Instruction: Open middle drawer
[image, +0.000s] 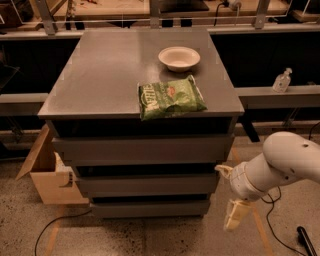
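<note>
- Grey cabinet (100, 75), three drawers stacked; the middle drawer (145, 184) sits flush between the other two, front shut.
- Gripper (225, 197) low at the cabinet's right side, level with the middle drawer's right end; not seen touching it.
- Its two cream fingers (236, 214) are spread apart, nothing between them.
- On top: white bowl (179, 57) and green chip bag (170, 97) at the front edge.
- Cardboard box (45, 175) on the floor, left.

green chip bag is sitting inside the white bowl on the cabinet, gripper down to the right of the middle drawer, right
Not quite. The camera view shows the green chip bag lying flat on the cabinet top, in front of the white bowl and apart from it, not inside. The gripper is indeed low to the right of the middle drawer.
</note>
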